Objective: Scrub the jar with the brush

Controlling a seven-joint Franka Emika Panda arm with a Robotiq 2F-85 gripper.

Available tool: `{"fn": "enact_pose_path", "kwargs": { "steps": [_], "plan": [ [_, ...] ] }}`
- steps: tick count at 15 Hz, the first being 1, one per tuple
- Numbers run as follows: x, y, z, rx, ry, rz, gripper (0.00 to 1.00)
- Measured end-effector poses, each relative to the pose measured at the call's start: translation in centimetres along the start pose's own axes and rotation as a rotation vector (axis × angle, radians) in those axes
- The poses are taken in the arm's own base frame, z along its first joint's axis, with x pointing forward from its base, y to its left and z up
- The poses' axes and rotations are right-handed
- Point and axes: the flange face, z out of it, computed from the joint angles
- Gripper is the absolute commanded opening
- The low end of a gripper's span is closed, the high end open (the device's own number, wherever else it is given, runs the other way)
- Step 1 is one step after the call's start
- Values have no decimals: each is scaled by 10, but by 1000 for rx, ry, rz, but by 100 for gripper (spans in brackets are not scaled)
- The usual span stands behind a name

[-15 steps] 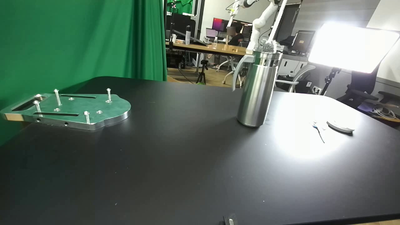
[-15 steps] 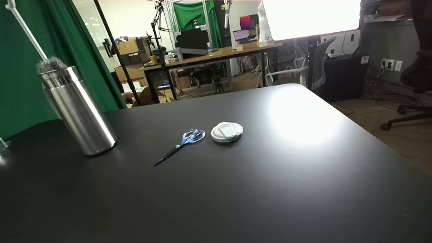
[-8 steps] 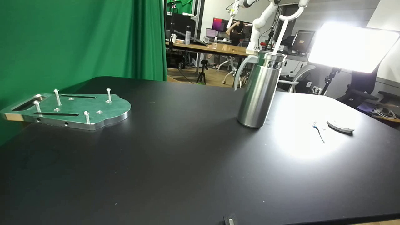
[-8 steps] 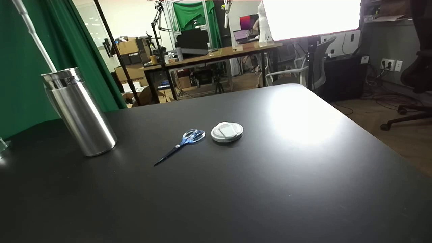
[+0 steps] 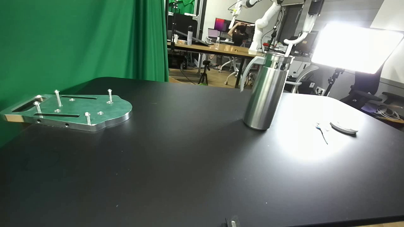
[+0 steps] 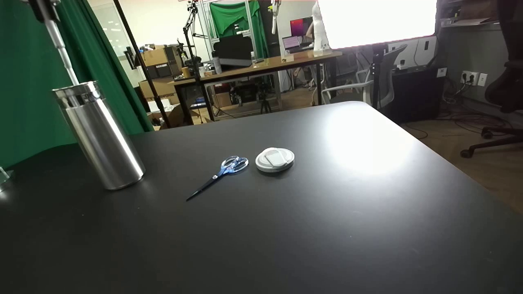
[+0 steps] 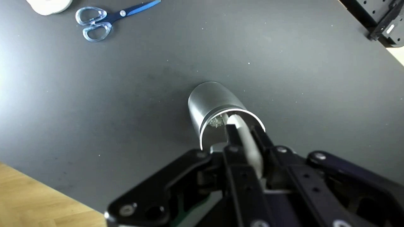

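The tall steel jar stands on the black table. It also shows in an exterior view and in the wrist view, mouth toward the camera. The white-handled brush runs down into the jar's mouth; its handle also shows in an exterior view. In the wrist view the brush handle lies between the fingers, and part of the grey bristle head shows inside the jar. My gripper is shut on the handle, above the jar mouth. Its dark fingers show at the top of both exterior views.
Blue-handled scissors and a white round lid lie on the table beside the jar. A green-looking metal plate with upright pegs lies on the table's far side from them. A bright lamp panel stands beyond the table.
The brush has gone down into the jar; its bristles were above the rim and are now inside. My gripper has come down into the exterior views. The jar has shifted slightly.
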Motion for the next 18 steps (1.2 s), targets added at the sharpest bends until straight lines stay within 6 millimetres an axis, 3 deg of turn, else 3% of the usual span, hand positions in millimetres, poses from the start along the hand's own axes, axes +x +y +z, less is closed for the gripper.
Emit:
{"fn": "enact_pose_path", "kwargs": {
  "steps": [5, 11, 12, 14, 18],
  "plan": [
    [2, 10, 17, 21, -26, 20, 4],
    [3, 12, 20, 25, -31, 25, 4],
    [3, 12, 20, 25, -31, 25, 40],
    [3, 12, 20, 24, -31, 28, 45],
    [3, 12, 20, 24, -32, 37, 73]
  ]
}}
